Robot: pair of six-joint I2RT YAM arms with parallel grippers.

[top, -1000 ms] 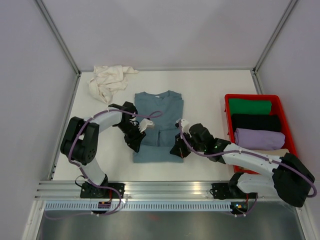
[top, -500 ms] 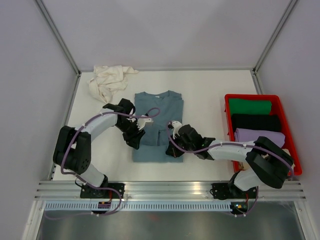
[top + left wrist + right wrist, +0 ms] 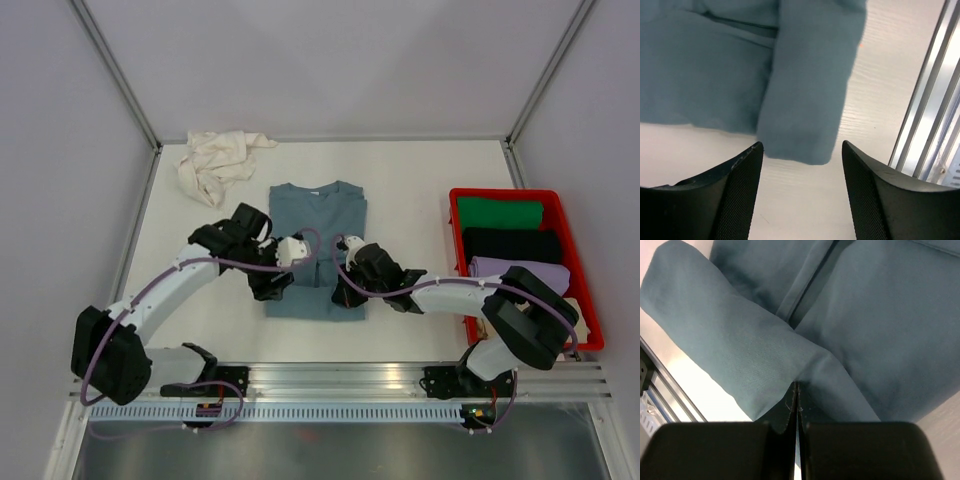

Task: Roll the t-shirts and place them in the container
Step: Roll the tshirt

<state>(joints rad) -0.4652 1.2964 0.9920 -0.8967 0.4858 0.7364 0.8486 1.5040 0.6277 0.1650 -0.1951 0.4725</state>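
Pinching soft, folded blue-grey t-shirt (image 3: 318,215)

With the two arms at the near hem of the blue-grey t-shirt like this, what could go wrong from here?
1. Only the right gripper pinches the blue-grey t-shirt. The left gripper is open by the hem corner and holds nothing. If one side moves alone, the roll may come out skewed.
2. The pinch is a thin fold at the very tips of the fingers, so the cloth might slip out.
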